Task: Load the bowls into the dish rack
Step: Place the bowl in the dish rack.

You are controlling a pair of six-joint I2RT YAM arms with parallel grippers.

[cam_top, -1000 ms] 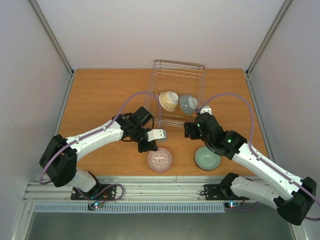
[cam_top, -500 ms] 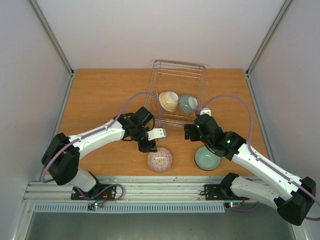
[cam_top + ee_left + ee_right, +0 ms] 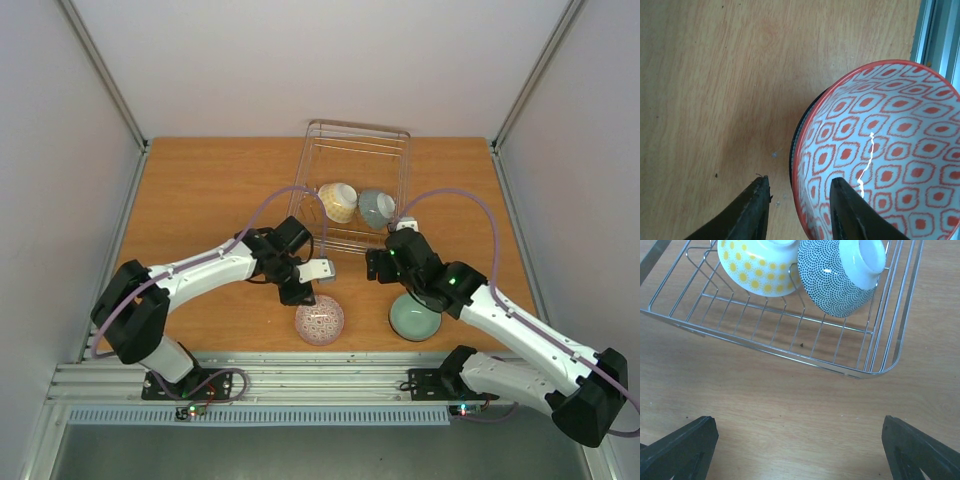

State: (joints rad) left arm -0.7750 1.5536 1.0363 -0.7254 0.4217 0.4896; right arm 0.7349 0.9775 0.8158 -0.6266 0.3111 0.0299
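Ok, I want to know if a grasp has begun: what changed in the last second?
Little. The left arm swung rightward at its near end; the left gripper barely shifted, open jaws astride the red bowl rim. The right gripper, open, barely moved near the rack. Nothing taken or released. The red bowl, green bowl, yellow bowl, dotted bowl and rack stayed put.

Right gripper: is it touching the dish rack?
Apart. The right wrist view shows a strip of table between the open right gripper and the dish rack near rim.
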